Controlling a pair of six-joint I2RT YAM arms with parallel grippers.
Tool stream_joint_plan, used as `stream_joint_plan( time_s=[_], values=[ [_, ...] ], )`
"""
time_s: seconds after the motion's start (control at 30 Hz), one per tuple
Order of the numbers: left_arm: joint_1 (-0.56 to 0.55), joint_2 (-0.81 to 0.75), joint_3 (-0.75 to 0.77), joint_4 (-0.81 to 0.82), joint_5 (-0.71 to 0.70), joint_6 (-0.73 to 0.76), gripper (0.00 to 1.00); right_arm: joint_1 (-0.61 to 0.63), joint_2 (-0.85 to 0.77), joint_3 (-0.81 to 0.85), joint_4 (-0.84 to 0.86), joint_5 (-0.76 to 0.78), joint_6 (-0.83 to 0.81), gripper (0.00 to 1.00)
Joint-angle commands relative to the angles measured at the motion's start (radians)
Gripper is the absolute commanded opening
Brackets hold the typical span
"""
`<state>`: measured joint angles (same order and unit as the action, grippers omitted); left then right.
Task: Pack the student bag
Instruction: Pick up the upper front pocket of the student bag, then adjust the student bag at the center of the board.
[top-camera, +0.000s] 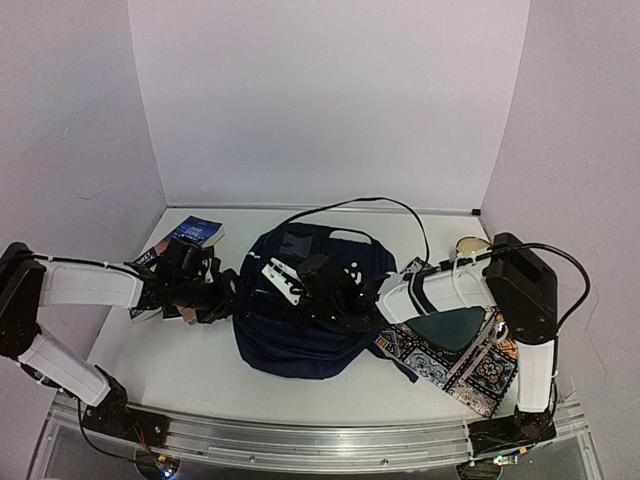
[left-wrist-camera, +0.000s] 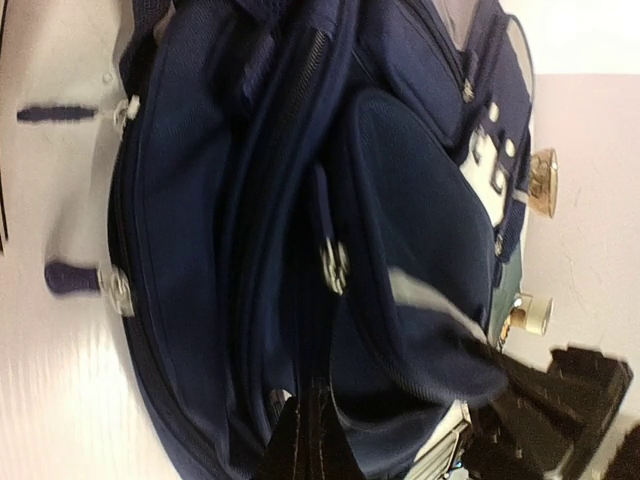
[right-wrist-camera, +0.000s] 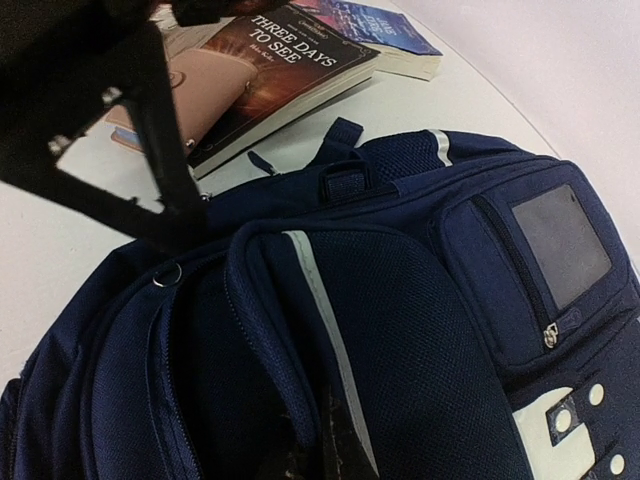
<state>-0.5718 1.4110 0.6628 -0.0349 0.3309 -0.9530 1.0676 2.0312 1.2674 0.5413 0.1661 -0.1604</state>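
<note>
Packing is barely begun: you have the student bag (top-camera: 300, 340) at the centre of the table (top-camera: 180, 370), left gripper (left-wrist-camera: 308, 440) and right gripper (right-wrist-camera: 335, 450) each clenched on its fabric, and books (top-camera: 195, 232) lying unpacked toward the far left corner.

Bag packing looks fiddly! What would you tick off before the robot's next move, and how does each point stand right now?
1. Flap held by right claw: ok, it pinches the striped flap of the bag.
2. Cloth held by left claw: cannot tell; it is shut at the bag's edge.
3. Opening wide enough for a book: cannot tell.
4. The books lie out beside the bag: ok.
5. A claw free to fetch a book: not ok, both are shut at the bag.
</note>
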Motion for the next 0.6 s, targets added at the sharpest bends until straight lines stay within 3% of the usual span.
stream_joint_plan(
  time_s=[0.0,0.2,0.33,0.4,0.5,0.57],
  values=[
    [-0.025,-0.105,-0.047,-0.006,-0.044,-0.026,0.00,-0.021,-0.045,-0.044,-0.011,0.075,-0.023,0.00],
    [0.043,-0.067,0.023,-0.078,-0.115,0.070,0.22,-0.020,-0.095,-0.093,-0.008,-0.099,-0.044,0.02],
    [0.063,0.037,0.164,-0.111,-0.154,0.164,0.39,-0.021,-0.112,-0.097,-0.034,-0.100,-0.025,0.08],
    [0.064,0.098,0.245,-0.138,-0.174,0.217,0.45,-0.021,-0.137,-0.097,-0.060,-0.101,0.003,0.15],
    [0.070,0.187,0.357,-0.185,-0.199,0.281,0.54,-0.020,-0.180,-0.096,-0.117,-0.075,0.059,0.36],
    [0.075,0.244,0.418,-0.204,-0.209,0.318,0.59,-0.021,-0.214,-0.096,-0.172,-0.030,0.107,0.45]
  ],
)
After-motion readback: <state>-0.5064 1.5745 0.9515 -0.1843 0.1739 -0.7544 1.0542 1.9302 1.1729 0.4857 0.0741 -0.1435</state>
